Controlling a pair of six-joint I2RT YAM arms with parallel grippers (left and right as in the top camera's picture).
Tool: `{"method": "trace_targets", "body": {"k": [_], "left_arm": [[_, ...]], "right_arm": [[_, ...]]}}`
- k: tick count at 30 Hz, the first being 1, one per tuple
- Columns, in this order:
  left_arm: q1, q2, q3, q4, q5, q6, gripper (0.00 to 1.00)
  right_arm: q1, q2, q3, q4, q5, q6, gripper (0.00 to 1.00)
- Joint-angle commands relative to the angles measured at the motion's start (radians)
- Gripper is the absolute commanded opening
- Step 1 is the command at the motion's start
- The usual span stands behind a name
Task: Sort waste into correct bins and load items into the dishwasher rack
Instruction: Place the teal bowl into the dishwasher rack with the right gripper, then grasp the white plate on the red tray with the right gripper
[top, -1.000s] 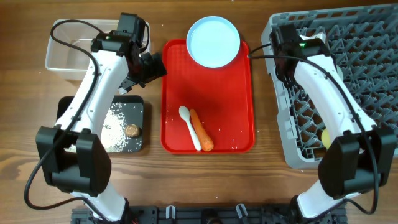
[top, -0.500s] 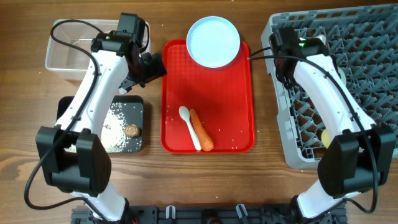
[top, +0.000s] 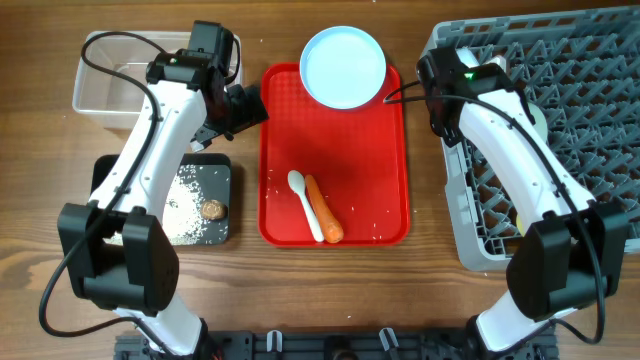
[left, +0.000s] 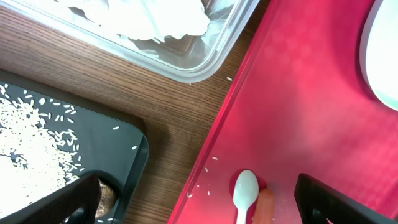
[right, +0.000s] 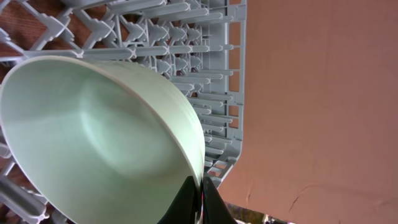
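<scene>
My right gripper (right: 202, 200) is shut on the rim of a pale green bowl (right: 93, 137), held at the left edge of the grey dishwasher rack (right: 186, 37). From overhead the rack (top: 590, 60) is at the right, with a yellow cup (top: 522, 221) in it. My left gripper (left: 211, 205) is open and empty above the left edge of the red tray (top: 380, 180). A white spoon (top: 303, 200) and an orange carrot (top: 324, 210) lie side by side on the tray. The blue plate (top: 343, 66) sits at the tray's far end.
The clear tub (top: 100, 80) at the far left holds white crumpled paper (left: 143, 15). The black tray (top: 222, 170) in front of it holds rice grains (left: 31, 134) and a brown lump (top: 212, 209). A few rice grains lie on the red tray.
My right arm has shifted a little to the left along the rack's left edge with the bowl. The left arm has not moved.
</scene>
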Motion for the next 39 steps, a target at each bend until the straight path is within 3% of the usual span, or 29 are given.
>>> {"method": "trace_targets", "body": {"k": [1,9,24,27,31,33,37,39], "left_arm": [[0.003,-0.016,-0.006,0.003,-0.01,-0.007,1.0],[0.003,-0.016,-0.006,0.003,-0.01,-0.007,1.0],[0.003,-0.016,-0.006,0.003,-0.01,-0.007,1.0],[0.003,-0.016,-0.006,0.003,-0.01,-0.007,1.0],[0.003,-0.016,-0.006,0.003,-0.01,-0.007,1.0],[0.003,-0.016,-0.006,0.003,-0.01,-0.007,1.0],[0.003,-0.016,-0.006,0.003,-0.01,-0.007,1.0],[0.003,-0.016,-0.006,0.003,-0.01,-0.007,1.0]], "right_arm": [[0.006,0.026,-0.004,-0.003,0.058,-0.004,0.04],[0.006,0.026,-0.004,0.024,0.121,-0.058,0.04],[0.006,0.06,-0.004,0.058,0.057,-0.105,0.04],[0.006,0.06,-0.004,0.046,-0.049,-0.108,0.15],[0.019,0.06,-0.004,0.028,-0.092,-0.107,0.16],[0.041,0.06,-0.004,0.027,-0.092,-0.107,0.23],[0.117,0.06,-0.003,-0.004,-0.096,-0.107,0.65],[0.153,0.06,-0.003,-0.02,-0.153,-0.107,0.77]]}}
